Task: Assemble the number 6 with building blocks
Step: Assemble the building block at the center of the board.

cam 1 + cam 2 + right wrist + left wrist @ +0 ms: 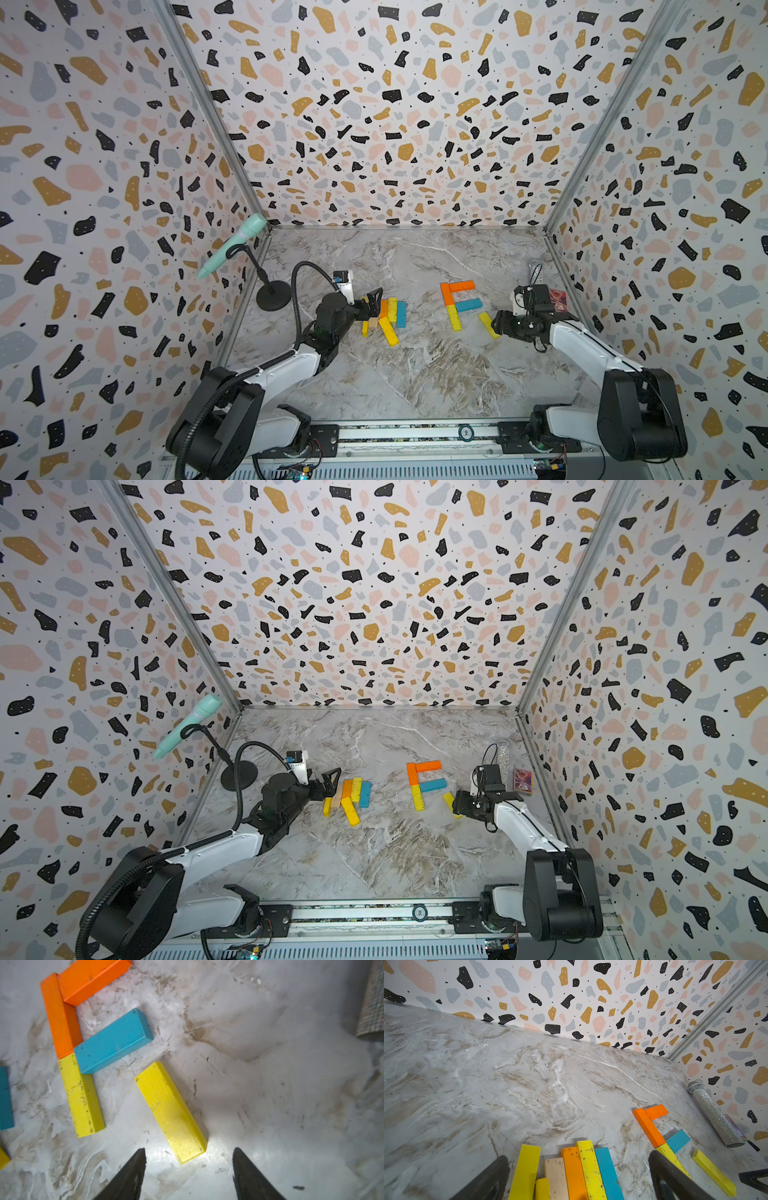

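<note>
While the marble table carries everything, the left gripper hangs released, jaws spread wide, over the spare pile a little left of the table's middle — yellow, pale wood, orange, yellow and blue planks side by side, another yellow one slanting at their near end. The right gripper is released as well; a loose yellow plank lies tilted with its near end between the fingertips, untouched. A glittery microphone rests along the right edge. Just left of the loose plank lies the partial figure: an orange plank and a yellow plank end to end, an orange bar and a blue bar branching rightward. A small red patterned box sits by the right edge.
</note>
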### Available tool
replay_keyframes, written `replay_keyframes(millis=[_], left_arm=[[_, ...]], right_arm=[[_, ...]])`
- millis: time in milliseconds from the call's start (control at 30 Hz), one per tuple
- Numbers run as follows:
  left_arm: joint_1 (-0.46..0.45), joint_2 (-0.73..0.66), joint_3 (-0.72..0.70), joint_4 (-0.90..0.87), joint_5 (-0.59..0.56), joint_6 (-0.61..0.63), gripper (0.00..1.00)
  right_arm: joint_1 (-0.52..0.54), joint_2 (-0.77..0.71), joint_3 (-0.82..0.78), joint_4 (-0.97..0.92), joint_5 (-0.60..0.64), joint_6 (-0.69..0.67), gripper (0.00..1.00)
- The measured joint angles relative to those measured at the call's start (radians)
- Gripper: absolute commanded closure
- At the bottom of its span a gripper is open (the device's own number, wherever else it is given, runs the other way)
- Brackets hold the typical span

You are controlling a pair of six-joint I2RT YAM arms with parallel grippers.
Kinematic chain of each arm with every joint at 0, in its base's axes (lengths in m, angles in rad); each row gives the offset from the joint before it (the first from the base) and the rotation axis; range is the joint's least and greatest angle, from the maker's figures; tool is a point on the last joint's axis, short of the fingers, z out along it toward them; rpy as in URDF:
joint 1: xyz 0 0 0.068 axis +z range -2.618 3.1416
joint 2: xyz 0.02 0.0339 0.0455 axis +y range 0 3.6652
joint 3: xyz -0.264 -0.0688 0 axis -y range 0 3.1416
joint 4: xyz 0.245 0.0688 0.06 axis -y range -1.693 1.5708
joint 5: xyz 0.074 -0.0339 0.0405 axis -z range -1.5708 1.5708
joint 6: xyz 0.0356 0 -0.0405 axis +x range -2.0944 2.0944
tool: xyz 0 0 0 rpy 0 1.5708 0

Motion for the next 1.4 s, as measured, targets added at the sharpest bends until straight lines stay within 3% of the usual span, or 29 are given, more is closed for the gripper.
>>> replay_keyframes(millis=[367, 1400], left_arm=[[0.000, 0.000, 0.007, -0.002, 0.006, 0.000, 0.01], [0.000, 0.000, 0.008, -0.002, 0.006, 0.000, 0.01]], right_arm=[[0.000, 0.032, -0.079, 0.073, -0.108, 0.053, 0.38], [0.018, 0.083, -0.082, 0.175, -0.132, 0.067, 0.42]])
